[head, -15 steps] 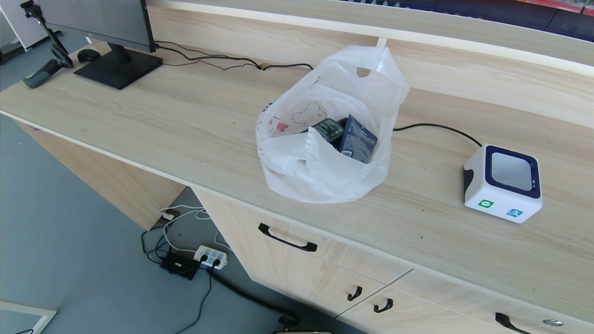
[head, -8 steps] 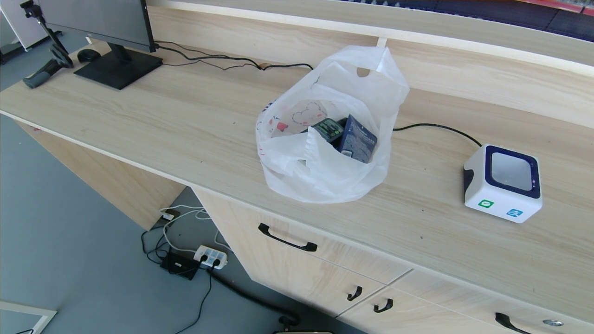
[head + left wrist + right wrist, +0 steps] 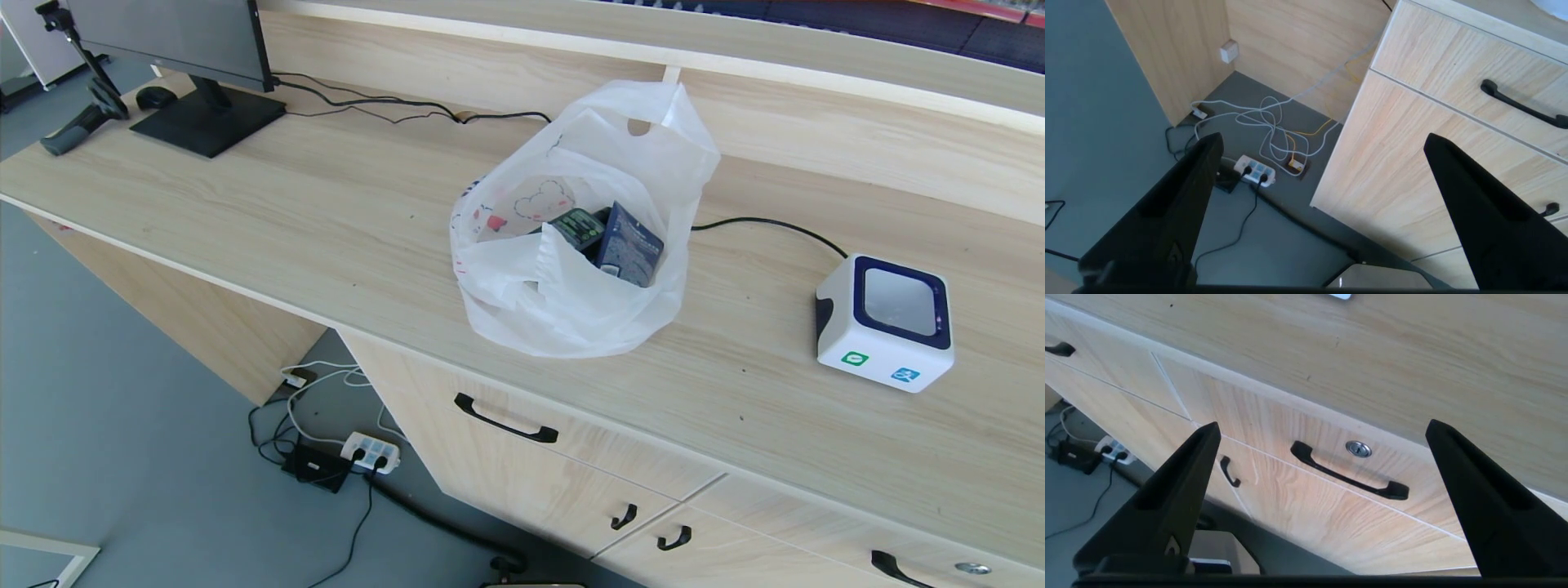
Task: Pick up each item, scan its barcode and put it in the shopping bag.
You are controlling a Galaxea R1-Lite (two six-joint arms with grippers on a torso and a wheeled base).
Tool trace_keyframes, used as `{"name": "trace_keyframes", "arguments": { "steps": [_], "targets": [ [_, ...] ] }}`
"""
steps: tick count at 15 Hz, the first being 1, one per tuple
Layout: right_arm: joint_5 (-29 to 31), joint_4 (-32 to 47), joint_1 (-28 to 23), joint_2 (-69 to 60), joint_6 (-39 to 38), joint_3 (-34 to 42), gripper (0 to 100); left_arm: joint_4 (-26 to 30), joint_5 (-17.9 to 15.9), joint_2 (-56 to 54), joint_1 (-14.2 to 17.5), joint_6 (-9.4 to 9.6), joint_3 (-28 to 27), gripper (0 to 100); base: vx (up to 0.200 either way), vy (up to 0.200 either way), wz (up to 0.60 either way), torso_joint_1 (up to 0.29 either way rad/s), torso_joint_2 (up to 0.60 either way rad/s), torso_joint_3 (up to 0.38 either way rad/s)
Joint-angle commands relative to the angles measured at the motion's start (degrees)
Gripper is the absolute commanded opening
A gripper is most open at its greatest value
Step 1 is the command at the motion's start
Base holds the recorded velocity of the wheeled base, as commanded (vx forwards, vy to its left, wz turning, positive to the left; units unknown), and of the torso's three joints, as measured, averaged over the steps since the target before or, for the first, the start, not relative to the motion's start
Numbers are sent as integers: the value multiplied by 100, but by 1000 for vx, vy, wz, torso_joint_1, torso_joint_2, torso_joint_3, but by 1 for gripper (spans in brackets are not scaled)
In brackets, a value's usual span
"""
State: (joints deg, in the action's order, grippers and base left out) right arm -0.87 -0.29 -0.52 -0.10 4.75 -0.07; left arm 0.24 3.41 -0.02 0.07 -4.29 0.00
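The shopping bag holds a dark blue box; the scanner stands at its 3 o'clock on the table. Both arms' jaws gape wide, empty.

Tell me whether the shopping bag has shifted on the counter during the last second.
No. The shopping bag lies exactly where it was, at the same gap from the scanner.
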Motion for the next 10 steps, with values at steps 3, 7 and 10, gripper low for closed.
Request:
{"name": "trace_keyframes", "arguments": {
  "steps": [3, 7, 10],
  "targets": [
    [-1, -6, 0, 10, 8, 7, 100, 2, 1, 2, 1, -2, 0, 100, 0, 0, 0, 0, 0, 0],
    [-1, -6, 0, 10, 8, 7, 100, 2, 1, 2, 1, -2, 0, 100, 0, 0, 0, 0, 0, 0],
    [-1, -6, 0, 10, 17, 7, 100, 2, 1, 2, 1, -2, 0, 100, 0, 0, 0, 0, 0, 0]
  ]
}}
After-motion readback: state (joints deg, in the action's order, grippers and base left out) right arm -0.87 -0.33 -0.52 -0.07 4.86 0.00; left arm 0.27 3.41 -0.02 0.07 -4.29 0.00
